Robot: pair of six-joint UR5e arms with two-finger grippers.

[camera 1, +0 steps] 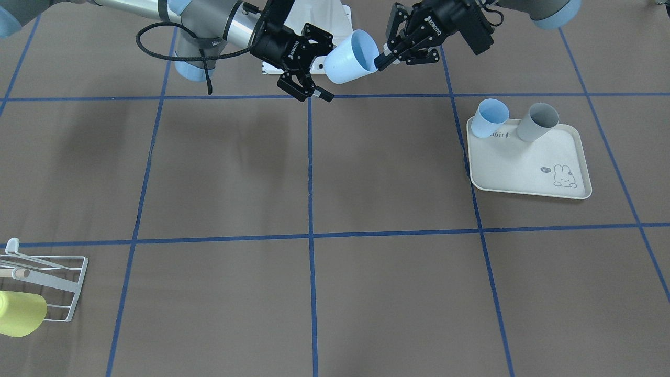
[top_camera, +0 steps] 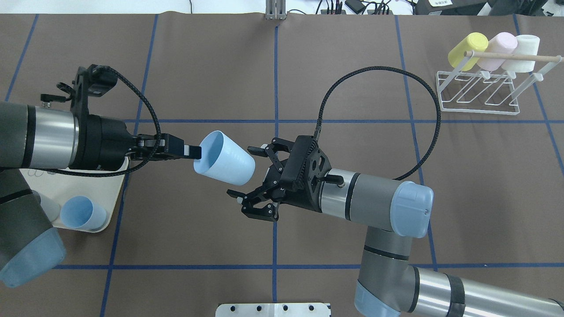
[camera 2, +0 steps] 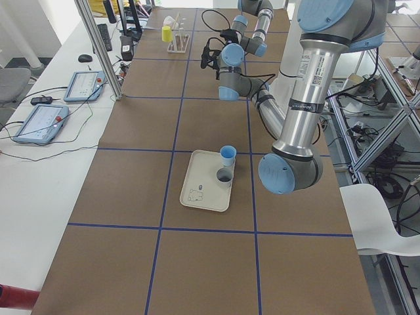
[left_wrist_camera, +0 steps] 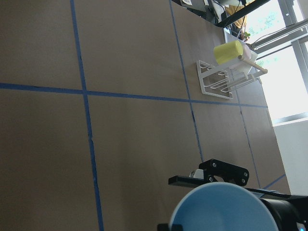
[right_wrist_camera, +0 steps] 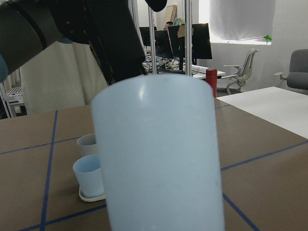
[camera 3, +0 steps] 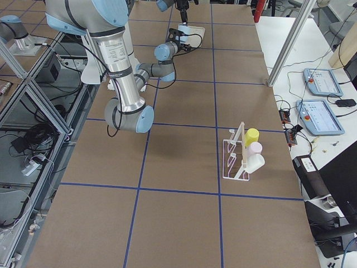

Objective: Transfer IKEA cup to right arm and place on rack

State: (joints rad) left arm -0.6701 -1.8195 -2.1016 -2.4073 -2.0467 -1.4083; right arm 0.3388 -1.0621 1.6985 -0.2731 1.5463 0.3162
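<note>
IKEA cup point(top_camera: 224, 158) hangs above table centre, left gripper point(top_camera: 194, 152) clenched on its rim at 9 o'clock; right gripper point(top_camera: 246, 172), jaws spread at 3 o'clock, should straddle the base squarely and clamp before the left lets go, rack point(top_camera: 480, 111) well apart at 2 o'clock.

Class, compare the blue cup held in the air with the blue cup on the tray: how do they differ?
The held cup lies tipped sideways in mid-air; the tray cup stands upright on the tray. The left gripper pinches the held cup's rim, the right gripper open by its base; no gripper touches the tray cup. Both are light blue, tapered, empty.
</note>
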